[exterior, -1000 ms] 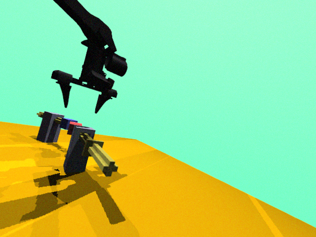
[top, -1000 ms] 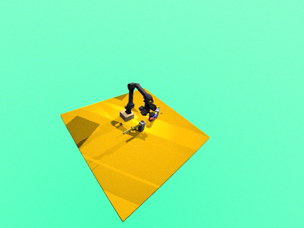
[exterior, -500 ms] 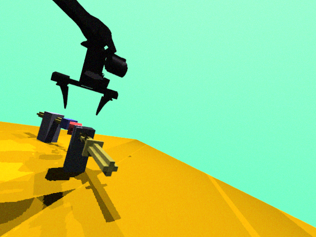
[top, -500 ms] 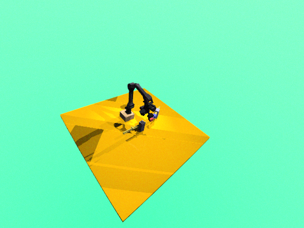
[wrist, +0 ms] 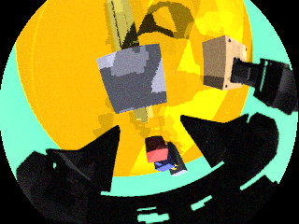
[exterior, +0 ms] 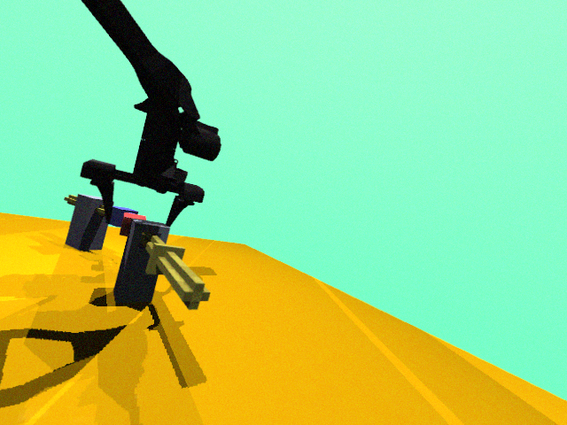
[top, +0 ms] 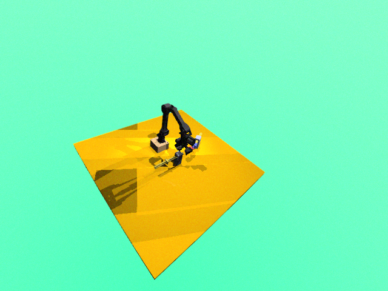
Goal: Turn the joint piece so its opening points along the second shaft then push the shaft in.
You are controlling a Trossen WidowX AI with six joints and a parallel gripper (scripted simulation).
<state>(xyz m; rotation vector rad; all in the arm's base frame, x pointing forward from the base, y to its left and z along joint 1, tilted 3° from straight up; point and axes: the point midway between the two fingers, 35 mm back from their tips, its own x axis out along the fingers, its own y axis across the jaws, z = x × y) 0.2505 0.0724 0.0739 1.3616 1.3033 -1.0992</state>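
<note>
A red square joint piece (top: 191,147) (exterior: 133,217) (wrist: 157,154) hangs from a blue hinge part (top: 196,145) (exterior: 121,215) (wrist: 163,166) on the fixed shaft (exterior: 69,199), at the far grey block (top: 198,138) (exterior: 78,224). The second shaft (top: 160,164) (exterior: 182,274) (wrist: 121,23) runs through the near grey block (top: 178,159) (exterior: 129,274) (wrist: 133,84). Its short tip shows past the block in the wrist view, with a gap to the joint piece. My gripper (exterior: 139,222) (wrist: 149,121) is open and empty, its fingers apart around the joint piece's place. I cannot tell where the opening points exactly.
The near block stands close beside the fingers. A crosspiece (exterior: 166,249) sits on the second shaft on the block's outer side. The arm's brown base box (top: 159,145) (wrist: 216,63) stands to one side. Shadows fall across the orange table (top: 188,194) (exterior: 320,357).
</note>
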